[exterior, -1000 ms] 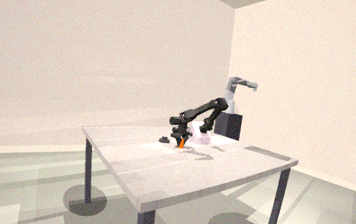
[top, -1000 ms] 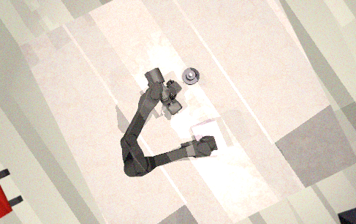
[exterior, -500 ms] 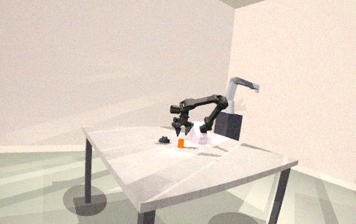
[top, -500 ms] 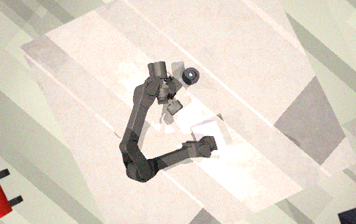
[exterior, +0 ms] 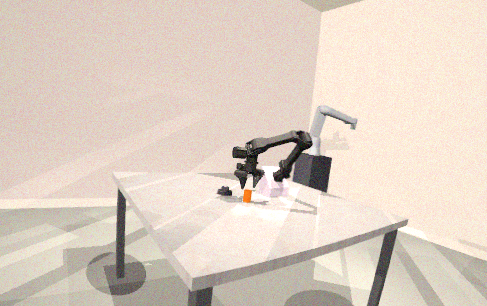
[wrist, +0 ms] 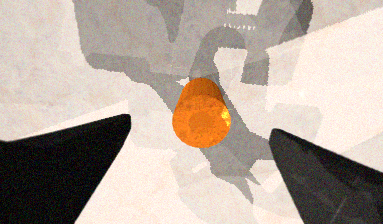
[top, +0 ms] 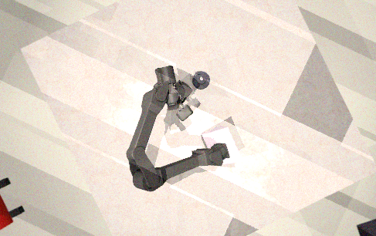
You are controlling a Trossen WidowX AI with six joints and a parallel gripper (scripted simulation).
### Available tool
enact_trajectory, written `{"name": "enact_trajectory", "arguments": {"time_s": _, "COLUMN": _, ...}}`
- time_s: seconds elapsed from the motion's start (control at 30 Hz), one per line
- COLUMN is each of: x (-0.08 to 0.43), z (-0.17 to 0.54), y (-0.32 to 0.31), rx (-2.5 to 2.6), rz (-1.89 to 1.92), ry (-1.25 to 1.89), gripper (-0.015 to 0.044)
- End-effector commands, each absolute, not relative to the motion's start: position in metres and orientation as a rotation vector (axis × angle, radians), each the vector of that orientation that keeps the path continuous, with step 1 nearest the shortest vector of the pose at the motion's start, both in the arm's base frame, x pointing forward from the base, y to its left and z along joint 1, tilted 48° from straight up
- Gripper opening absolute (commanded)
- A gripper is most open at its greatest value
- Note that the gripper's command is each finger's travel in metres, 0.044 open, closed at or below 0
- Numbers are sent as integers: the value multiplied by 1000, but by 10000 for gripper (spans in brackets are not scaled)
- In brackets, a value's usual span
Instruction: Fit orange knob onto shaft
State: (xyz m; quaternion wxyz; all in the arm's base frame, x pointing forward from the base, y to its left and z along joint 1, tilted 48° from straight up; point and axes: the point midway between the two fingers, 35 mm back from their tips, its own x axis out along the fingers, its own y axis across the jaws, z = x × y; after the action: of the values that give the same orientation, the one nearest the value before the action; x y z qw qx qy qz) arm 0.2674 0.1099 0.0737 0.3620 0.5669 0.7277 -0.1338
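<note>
The orange knob (exterior: 247, 195) (wrist: 202, 107) stands upright on the table, apart from the pedestal. Its upper face shows a faint darker patch in the wrist view; its underside is hidden. My gripper (exterior: 249, 186) (wrist: 200, 127) is wide open and empty just above the knob, with a finger on each side and a gap to both. The knob is not visible in the top view, where the arm covers that area. The dark round pedestal (top: 201, 85) (exterior: 225, 192) stands beside the gripper, with a small bright shaft at its centre in the top view. The shaft's flat side cannot be made out.
A pale pinkish block (top: 217, 136) (exterior: 271, 188) stands on the table (exterior: 211, 250) near the arm's base. Shadows of the arm and broad light bands cross the table top. A grey arm on a dark stand (exterior: 312, 171) is behind the table.
</note>
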Motion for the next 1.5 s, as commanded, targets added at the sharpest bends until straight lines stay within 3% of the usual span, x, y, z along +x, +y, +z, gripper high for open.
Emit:
{"name": "enact_trajectory", "arguments": {"time_s": 0.0, "x": 267, "z": 69, "y": 116, "rx": 1464, "rz": -345, "ry": 1876, "gripper": 440}}
{"name": "enact_trajectory", "arguments": {"time_s": 1.17, "x": 260, "z": 34, "y": 155, "rx": 1467, "rz": -341, "ry": 1879, "gripper": 440}}
{"name": "enact_trajectory", "arguments": {"time_s": 1.47, "x": 260, "z": 34, "y": 155, "rx": 1467, "rz": -341, "ry": 1879, "gripper": 204}}
